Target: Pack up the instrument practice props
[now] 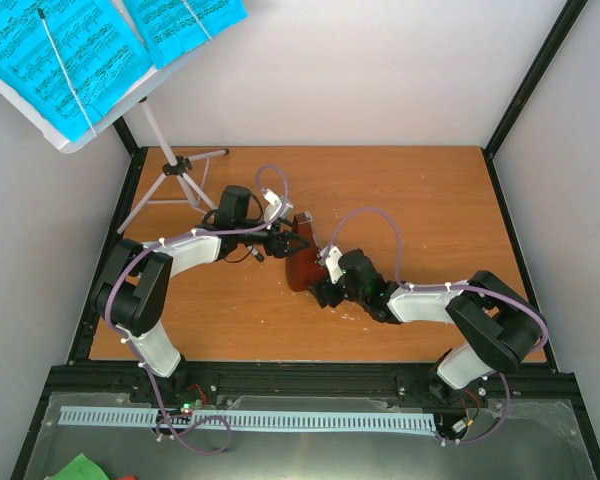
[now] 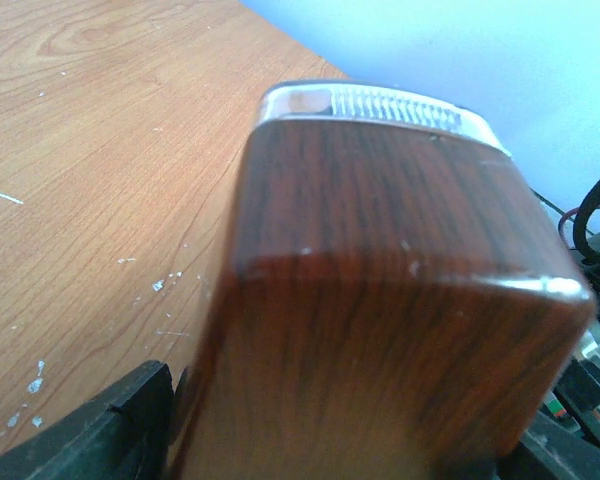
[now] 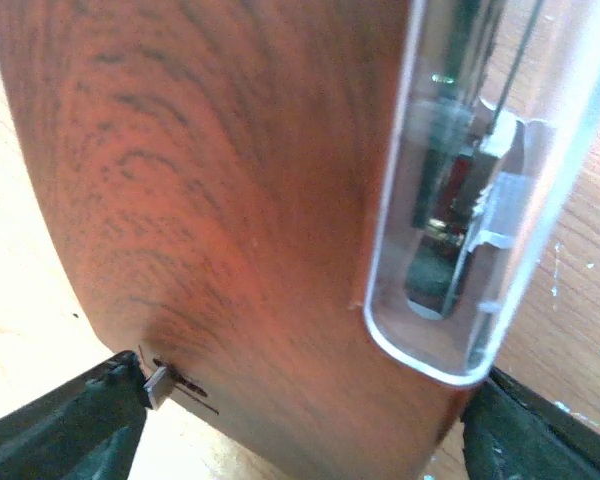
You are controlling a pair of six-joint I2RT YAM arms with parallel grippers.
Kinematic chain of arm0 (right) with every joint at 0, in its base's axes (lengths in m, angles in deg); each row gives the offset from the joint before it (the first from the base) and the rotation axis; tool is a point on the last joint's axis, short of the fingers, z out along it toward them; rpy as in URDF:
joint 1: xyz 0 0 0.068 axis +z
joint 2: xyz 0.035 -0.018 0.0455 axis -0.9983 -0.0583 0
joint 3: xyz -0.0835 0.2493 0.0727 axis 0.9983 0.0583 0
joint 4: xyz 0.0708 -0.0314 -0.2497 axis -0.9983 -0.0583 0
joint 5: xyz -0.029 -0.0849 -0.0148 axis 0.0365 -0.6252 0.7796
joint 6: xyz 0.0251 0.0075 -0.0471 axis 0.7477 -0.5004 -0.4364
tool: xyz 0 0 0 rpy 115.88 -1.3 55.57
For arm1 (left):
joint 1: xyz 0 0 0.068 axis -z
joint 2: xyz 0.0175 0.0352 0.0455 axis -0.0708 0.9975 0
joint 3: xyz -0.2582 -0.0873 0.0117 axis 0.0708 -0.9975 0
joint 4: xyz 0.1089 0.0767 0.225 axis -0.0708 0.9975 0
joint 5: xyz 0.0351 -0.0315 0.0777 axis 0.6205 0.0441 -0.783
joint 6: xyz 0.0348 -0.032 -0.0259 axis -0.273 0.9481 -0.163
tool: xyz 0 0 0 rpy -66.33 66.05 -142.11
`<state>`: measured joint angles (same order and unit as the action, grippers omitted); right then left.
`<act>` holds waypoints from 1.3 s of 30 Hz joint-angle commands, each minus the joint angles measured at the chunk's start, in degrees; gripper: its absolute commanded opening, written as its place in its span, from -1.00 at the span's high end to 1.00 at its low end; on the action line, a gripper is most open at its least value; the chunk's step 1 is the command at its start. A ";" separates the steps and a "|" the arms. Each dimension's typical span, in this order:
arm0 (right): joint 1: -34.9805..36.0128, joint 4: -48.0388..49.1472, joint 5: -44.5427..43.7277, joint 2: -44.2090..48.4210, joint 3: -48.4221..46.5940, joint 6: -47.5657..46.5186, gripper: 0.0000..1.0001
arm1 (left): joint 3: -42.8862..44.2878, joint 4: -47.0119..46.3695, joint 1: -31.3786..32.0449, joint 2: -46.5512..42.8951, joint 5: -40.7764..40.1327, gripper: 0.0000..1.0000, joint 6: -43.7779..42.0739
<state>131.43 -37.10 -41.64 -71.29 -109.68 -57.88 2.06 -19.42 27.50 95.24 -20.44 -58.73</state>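
We count one metronome [image 1: 302, 264] mid-table [image 1: 430, 200], its clear cover [image 3: 460, 250] enclosing the pendulum mechanism. Left jaws pinch the metronome and right jaws are closing around it, coming in from opposite sides. One stand [image 1: 177, 165] at the far left corner carries two blue pages [image 1: 55, 60] on its desk.

I see the wood-grain table [image 1: 430, 200] carrying the music stand [image 1: 176, 172] on its tripod legs at upper left, and the brown metronome [image 1: 300, 268] near centre frame.
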 commanded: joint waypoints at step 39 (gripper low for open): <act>-16.96 -0.74 20.03 42.17 9.99 6.44 -1.00 | -2.00 -1.10 9.52 -3.08 -6.91 -0.75 -9.77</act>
<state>115.93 -35.42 -30.15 -28.58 -96.23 -53.07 1.56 -18.54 36.68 94.25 -26.13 -69.12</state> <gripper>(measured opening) 0.998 0.826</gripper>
